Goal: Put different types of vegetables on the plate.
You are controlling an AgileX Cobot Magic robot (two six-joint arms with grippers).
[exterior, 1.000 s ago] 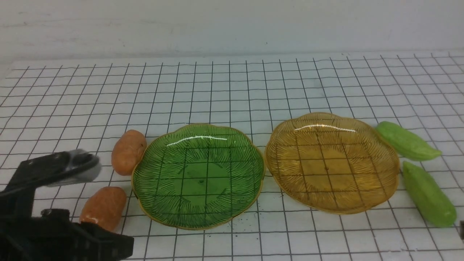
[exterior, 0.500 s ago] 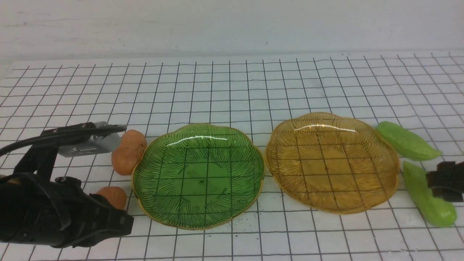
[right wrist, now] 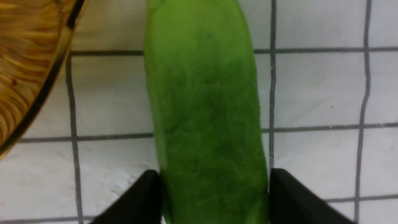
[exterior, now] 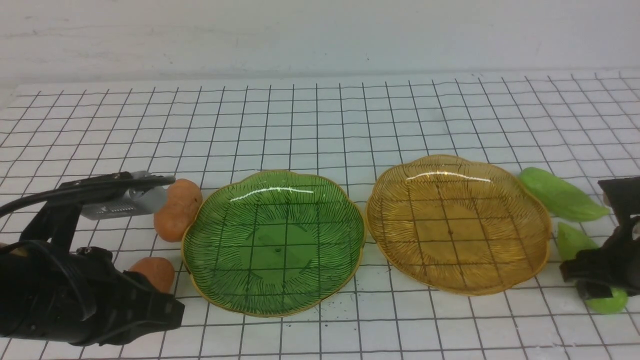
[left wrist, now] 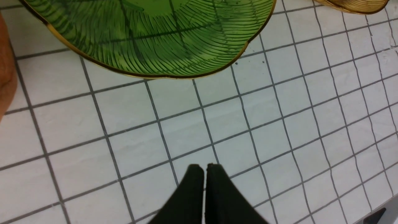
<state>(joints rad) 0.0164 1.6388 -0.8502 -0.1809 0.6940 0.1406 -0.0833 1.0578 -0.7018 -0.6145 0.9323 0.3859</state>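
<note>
The nearer green vegetable (right wrist: pixel 208 118), beside the amber plate (exterior: pixel 457 225), is straddled crosswise by the right gripper (right wrist: pixel 214 189), about to be pinched between its jaws so it can be lifted, while the left gripper (left wrist: pixel 205 169) is kept closed and empty.

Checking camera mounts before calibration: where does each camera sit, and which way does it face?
Front: robot's side, between the arms, looking forward and down over green plate, amber plate and vegetables; parts of both arms show.
Left wrist: on the left arm, looking down at the gridded table by the green plate; left tool tips show, shut.
Right wrist: on the right arm, looking down at a green cucumber; right tool tips show on either side of it.
Front and left wrist share both plates.
</note>
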